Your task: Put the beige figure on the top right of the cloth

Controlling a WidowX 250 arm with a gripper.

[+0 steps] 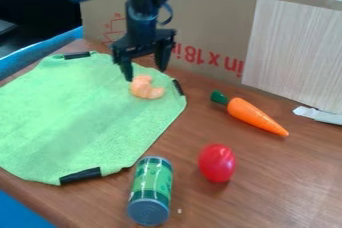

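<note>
From where I'm standing, the black arm (148, 7) comes down over the far side of the table (267, 187), and its gripper (145, 74) hangs above the green cloth (73, 107), pointing down with its two fingers spread apart, nothing pinched between them. The beige figure (145, 88) is lying right there on the cloth, up in the top right part near the edge, just beside a short black strip (178, 87) on the border. It sits below the gripper, and one fingertip comes down very near it; from this angle I can't quite tell whether the two touch. There's another black strip (77, 55) along the cloth's far edge, and one more (80, 175) on the near edge. Off to the right, on the bare brown wood, an orange carrot (254, 115) lies slantwise, its green top toward the cloth. Nearer me there's a glossy red rounded thing (217, 163), and to the left of that a green can (152, 182) on its side, close to the cloth's near edge. Behind it all stands a cardboard sheet (200, 22) with red print, a pale wood-grained panel (294, 52) against it, and a whitish strip (318, 115) lies by the panel's foot.
</note>
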